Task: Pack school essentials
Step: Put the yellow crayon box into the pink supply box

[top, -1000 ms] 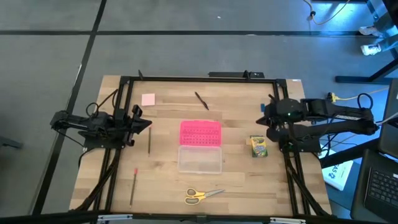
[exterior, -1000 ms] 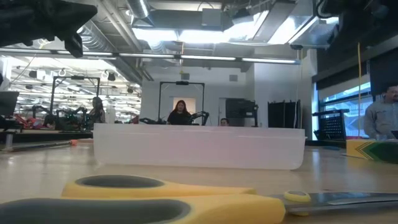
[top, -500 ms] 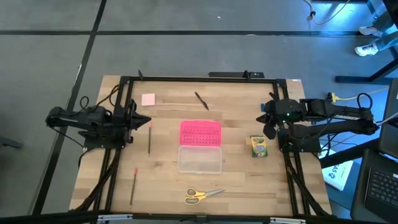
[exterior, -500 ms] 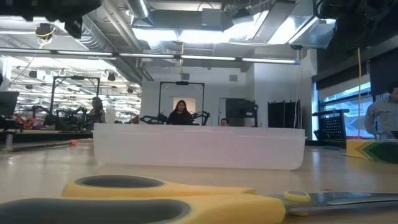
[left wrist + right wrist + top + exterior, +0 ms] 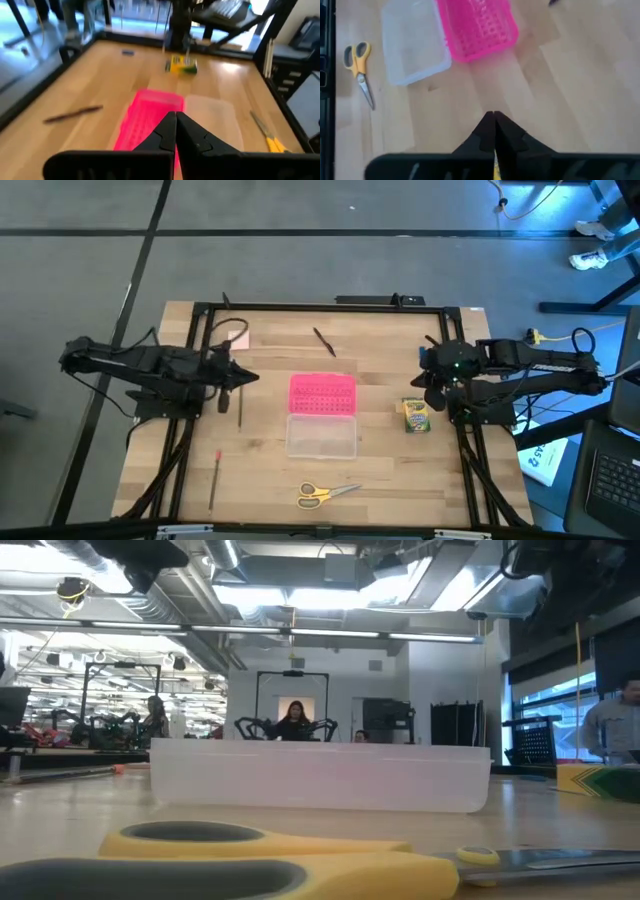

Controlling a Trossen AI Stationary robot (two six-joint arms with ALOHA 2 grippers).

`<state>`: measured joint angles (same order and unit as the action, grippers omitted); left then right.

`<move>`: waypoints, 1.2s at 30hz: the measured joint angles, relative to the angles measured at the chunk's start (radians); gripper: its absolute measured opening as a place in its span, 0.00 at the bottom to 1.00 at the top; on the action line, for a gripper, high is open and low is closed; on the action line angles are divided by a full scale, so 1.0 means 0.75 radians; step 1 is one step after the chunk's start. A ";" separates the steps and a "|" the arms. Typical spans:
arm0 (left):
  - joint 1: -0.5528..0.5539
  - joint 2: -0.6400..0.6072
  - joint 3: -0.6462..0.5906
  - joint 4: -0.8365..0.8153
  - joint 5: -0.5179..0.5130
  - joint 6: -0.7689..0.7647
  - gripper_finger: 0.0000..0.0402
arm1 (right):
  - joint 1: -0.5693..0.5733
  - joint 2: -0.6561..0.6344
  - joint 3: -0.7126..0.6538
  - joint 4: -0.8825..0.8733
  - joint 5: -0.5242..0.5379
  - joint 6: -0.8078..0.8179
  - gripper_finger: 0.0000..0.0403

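The school essentials are lying scattered over the wooden table (image 5: pixel 380 470). The yellow-handled scissors (image 5: pixel 326 493) are resting at the lower centre of the high view, handles to the left and blades pointing right, slightly upward. The yellow-green crayon box (image 5: pixel 415 415) is sitting right of centre, its long axis running up and down the frame. A red pencil (image 5: pixel 215 477) is lying at lower left, nearly vertical, and a wooden pencil (image 5: pixel 240 402) is lying vertical just below the left tool (image 5: pixel 250 377). The dark pen (image 5: pixel 324 341) is slanting at upper centre, and the pale pink pad (image 5: pixel 238 339) is sitting at upper left, partly behind a cable.

The clear case (image 5: pixel 321 435) is occupying the centre with its pink lid (image 5: pixel 322 394) lying open above it; bare wood is surrounding it on every side, and a black frame (image 5: pixel 320 307) is bordering the table's edges.

The left tool is hanging with its fingers pressed together, holding nothing, pointing right towards the lid. The right tool (image 5: pixel 424 388) is likewise closed and empty, hovering just above the crayon box at centre right.
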<state>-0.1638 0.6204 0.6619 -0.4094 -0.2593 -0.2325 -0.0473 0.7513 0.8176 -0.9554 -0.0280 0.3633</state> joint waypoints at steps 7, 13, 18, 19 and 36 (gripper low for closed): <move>0.000 0.151 0.067 -0.072 0.024 -0.163 0.00 | 0.088 0.093 0.000 -0.067 -0.081 0.321 0.00; -0.001 0.212 0.067 -0.073 0.050 -0.176 0.00 | 0.223 0.187 0.000 -0.149 -0.061 0.733 0.00; -0.001 0.230 0.067 -0.048 0.084 -0.178 0.00 | 0.290 0.273 0.000 -0.212 -0.063 0.987 0.00; -0.001 0.230 0.067 -0.040 0.084 -0.183 0.00 | 0.290 0.289 0.000 -0.215 -0.076 1.023 0.00; 0.004 0.392 0.304 -0.233 0.156 -0.055 0.00 | 0.285 0.357 0.000 -0.217 -0.209 1.083 0.02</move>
<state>-0.1608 0.9146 0.8897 -0.5842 -0.1421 -0.2739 0.1661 1.0192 0.8173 -1.1183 -0.1849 1.1758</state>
